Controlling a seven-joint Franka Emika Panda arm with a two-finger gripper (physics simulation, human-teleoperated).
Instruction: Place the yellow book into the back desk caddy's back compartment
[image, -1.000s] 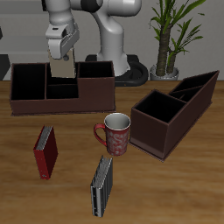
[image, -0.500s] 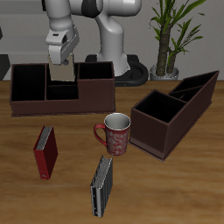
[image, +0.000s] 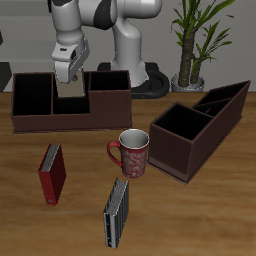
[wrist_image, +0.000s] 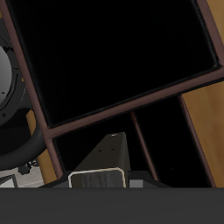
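One yellow book (image: 69, 88) is clamped upright in the end effector (image: 68, 72), above the back desk caddy (image: 70, 100). I judge it should descend straight into the back compartment (image: 70, 92), clear of the partition.

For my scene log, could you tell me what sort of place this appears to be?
Probably a simulated desk or study: a wooden table holds two desk caddies, books and a mug, with a potted plant behind.

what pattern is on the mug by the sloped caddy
The mug has a red and white floral-looking pattern; the exterior view shows it best.
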